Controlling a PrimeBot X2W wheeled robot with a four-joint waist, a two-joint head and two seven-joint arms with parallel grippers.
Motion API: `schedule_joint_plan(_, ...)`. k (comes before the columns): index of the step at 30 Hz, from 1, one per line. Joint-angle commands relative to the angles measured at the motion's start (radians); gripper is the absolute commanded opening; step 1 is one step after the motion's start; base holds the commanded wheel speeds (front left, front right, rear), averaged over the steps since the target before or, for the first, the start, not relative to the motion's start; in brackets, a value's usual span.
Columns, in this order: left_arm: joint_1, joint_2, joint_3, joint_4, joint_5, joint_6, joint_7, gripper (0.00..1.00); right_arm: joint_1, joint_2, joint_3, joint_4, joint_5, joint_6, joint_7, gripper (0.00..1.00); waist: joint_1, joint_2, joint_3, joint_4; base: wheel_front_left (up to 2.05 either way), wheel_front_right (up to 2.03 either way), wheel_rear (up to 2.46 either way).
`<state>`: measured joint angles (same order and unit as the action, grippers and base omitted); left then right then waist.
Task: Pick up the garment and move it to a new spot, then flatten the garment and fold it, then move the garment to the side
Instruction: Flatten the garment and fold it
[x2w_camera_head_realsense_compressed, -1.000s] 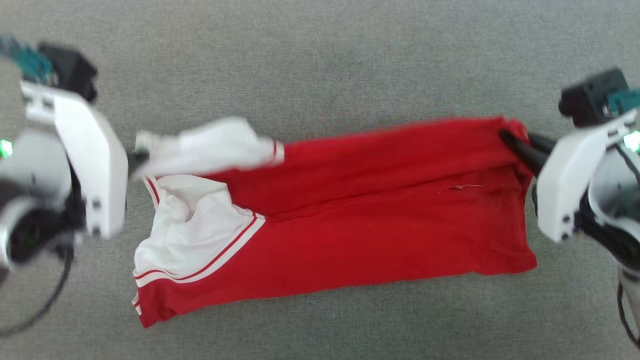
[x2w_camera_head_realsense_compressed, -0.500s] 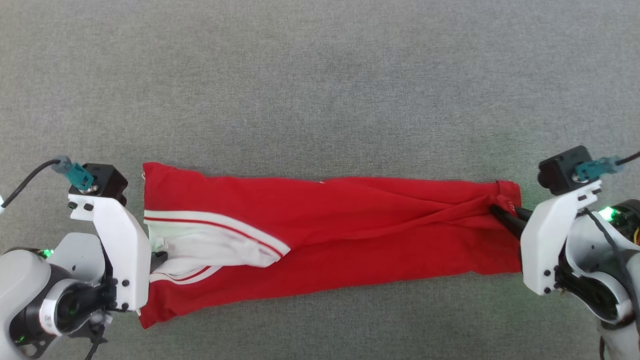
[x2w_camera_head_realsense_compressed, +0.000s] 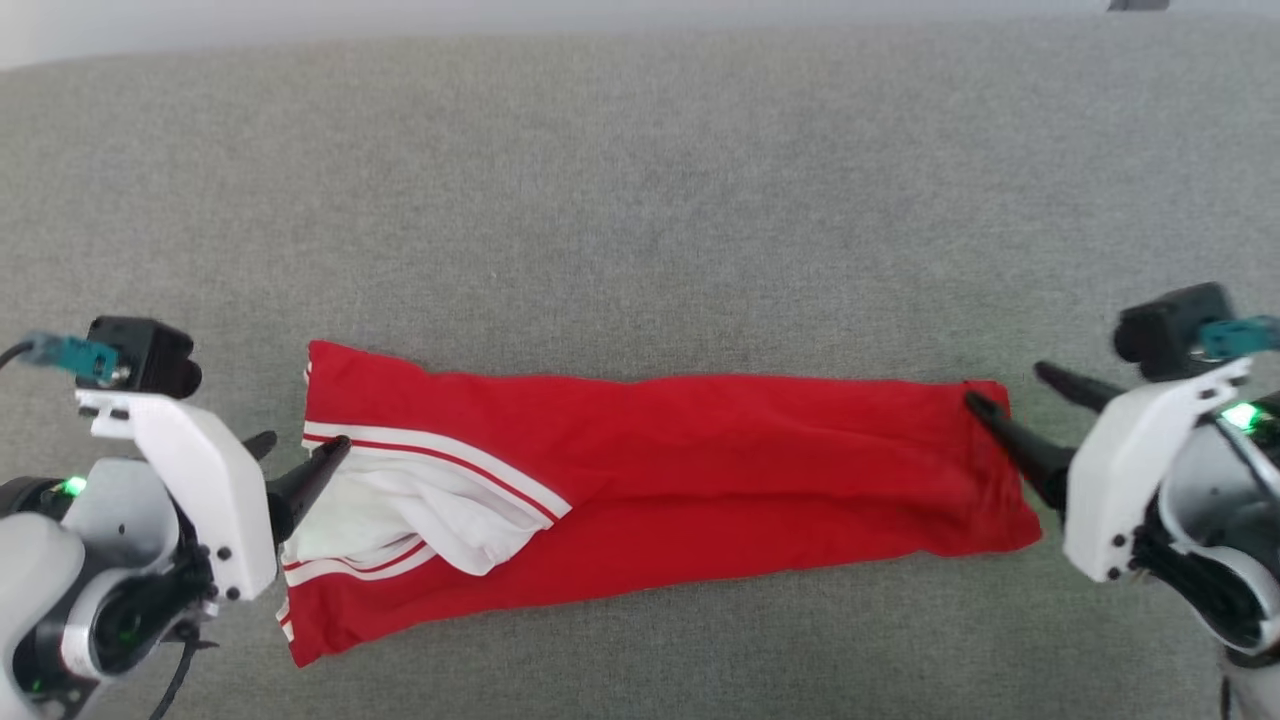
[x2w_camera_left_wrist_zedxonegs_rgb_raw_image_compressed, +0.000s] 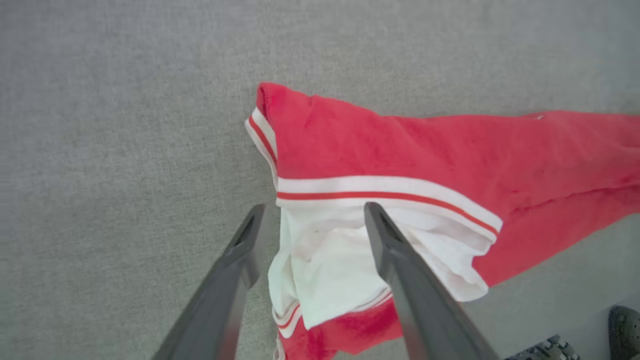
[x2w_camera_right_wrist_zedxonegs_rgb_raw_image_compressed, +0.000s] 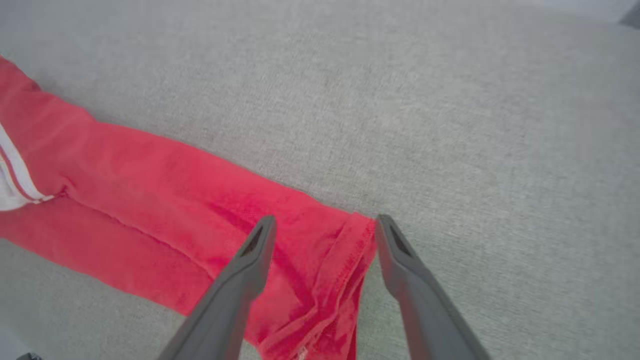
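We see the red jersey (x2w_camera_head_realsense_compressed: 700, 450) folded into a long band on the grey-covered desk (x2w_camera_head_realsense_compressed: 640, 200). It runs from left to right, roughly parallel with the desk's far edge and well apart from it.

The left pincer (x2w_camera_head_realsense_compressed: 308, 440) is released at the jersey's left end, where the white sleeve (x2w_camera_head_realsense_compressed: 400, 505) lies bunched under striped trim. The right pincer (x2w_camera_head_realsense_compressed: 1005, 385) is released at the plain red right end.

The head view gives us the jersey's whole length and the pale strip beyond the far edge. The left wrist view gives what the head view hides. One finger of the left pincer (x2w_camera_left_wrist_zedxonegs_rgb_raw_image_compressed: 315, 207) stands over the crumpled sleeve (x2w_camera_left_wrist_zedxonegs_rgb_raw_image_compressed: 330, 265) and the other over bare desk just beside it, and a desk edge cuts across that picture's lower right corner. The right wrist view shows the stitched hem (x2w_camera_right_wrist_zedxonegs_rgb_raw_image_compressed: 350, 260) gathered in small folds. One finger of the right pincer (x2w_camera_right_wrist_zedxonegs_rgb_raw_image_compressed: 326, 218) is over the red cloth and the other is over bare desk just beside the hem.

Half a second ago both pincers were clenched on the cloth, and a taut crease ran to the right corner. Now both have let go, and that end lies slack and smoother. The head camera has shifted too, bringing the far edge into sight.
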<state>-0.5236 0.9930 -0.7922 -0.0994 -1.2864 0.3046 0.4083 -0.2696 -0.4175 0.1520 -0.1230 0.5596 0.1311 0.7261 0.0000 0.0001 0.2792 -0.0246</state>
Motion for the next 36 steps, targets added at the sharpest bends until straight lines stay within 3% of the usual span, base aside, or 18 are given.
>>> schedule_joint_plan(1, 0.027, 0.005, 0.011, -0.008, 0.024, -0.016, -0.048, 1.0, 0.022, -0.002, -0.017, -0.021, -0.01, -0.001, -0.023, 1.0, 0.0, -0.0001, -0.015, -0.002, 0.0, 0.0, 0.0)
schedule_joint_plan(5, 0.071, 0.006, 0.039, -0.024, 0.059, -0.054, -0.198, 1.0, 0.06, 0.03, -0.092, -0.052, -0.033, -0.001, -0.092, 1.0, 0.0, -0.0001, -0.035, -0.002, 0.0, 0.0, 0.0)
schedule_joint_plan(10, 0.134, 0.002, 0.076, -0.019, 0.102, -0.072, -0.388, 1.0, 0.108, 0.088, -0.169, -0.048, -0.047, -0.001, -0.146, 1.0, 0.0, -0.0001, -0.048, -0.003, 0.0, 0.0, 0.0)
schedule_joint_plan(19, 0.224, -0.035, 0.129, 0.02, 0.163, -0.084, -0.635, 1.0, 0.151, 0.118, -0.215, 0.024, -0.021, -0.001, -0.103, 1.0, 0.0, -0.0001, -0.058, 0.032, 0.0, 0.0, 0.0)
schedule_joint_plan(26, 0.301, -0.144, 0.22, 0.066, 0.223, -0.088, -0.673, 1.0, 0.119, 0.108, -0.211, 0.154, 0.012, -0.001, -0.029, 1.0, 0.0, -0.0001, -0.066, 0.09, 0.0, 0.0, 0.0)
schedule_joint_plan(36, 0.461, -0.366, 0.474, 0.111, 0.413, -0.194, -0.674, 1.0, 0.044, 0.088, -0.127, 0.39, 0.056, -0.001, 0.102, 1.0, 0.0, -0.0001, -0.075, 0.179, 0.0, 0.0, 0.0)
